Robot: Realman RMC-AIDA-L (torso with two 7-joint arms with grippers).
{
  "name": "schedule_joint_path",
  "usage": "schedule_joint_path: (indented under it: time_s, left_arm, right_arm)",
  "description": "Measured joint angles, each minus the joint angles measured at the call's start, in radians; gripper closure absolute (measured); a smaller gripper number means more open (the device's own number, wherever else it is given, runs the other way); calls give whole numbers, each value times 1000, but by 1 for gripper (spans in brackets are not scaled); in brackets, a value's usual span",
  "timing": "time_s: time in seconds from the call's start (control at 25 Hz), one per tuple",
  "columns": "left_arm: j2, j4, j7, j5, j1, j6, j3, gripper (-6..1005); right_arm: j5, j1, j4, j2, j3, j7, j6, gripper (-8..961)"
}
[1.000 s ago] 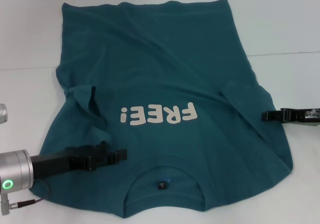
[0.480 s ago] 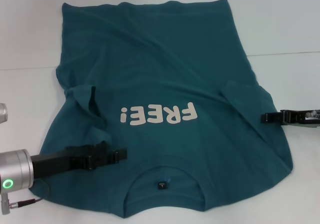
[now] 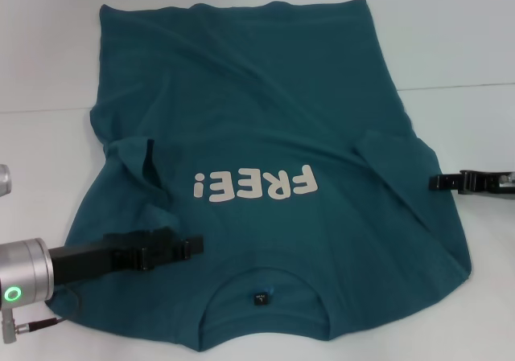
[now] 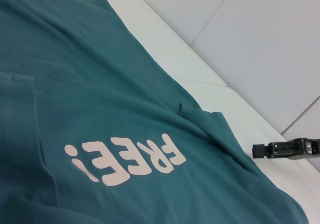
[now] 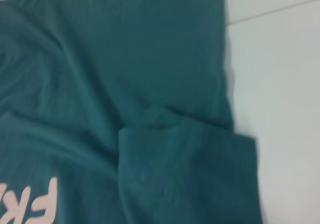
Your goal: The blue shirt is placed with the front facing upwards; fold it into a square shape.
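Head view: the blue shirt (image 3: 265, 176) lies front up on the white table (image 3: 467, 47), collar toward us, hem at the far side, "FREE!" lettering (image 3: 256, 186) readable from the far side. Both sleeves are already folded in onto the body; the torso is not yet folded.

The left gripper (image 3: 193, 246) sits low over the shoulder area just beside the collar, fingers wide open, nothing clamped that we can see. The right gripper (image 3: 438, 182) is at the shirt's right edge beside the folded sleeve; we cannot tell its finger state or whether it touches cloth.

We judge this as the gap between sleeve folds and the lengthwise fold. Next move calls for both grippers to pinch matching shoulder or side edges and carry them evenly toward the hem, keeping the sleeves tucked.
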Motion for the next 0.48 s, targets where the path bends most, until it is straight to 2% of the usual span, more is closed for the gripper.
schedule_joint_path:
  time_s: [0.24, 0.48]
  left_arm:
    - [0, 0, 0, 0, 0, -3, 1, 121]
    - [0, 0, 0, 0, 0, -3, 1, 122]
  right_arm:
    - [1, 23, 0, 29, -4, -19, 92, 300]
    - [0, 44, 9, 45, -9, -27, 154, 300]
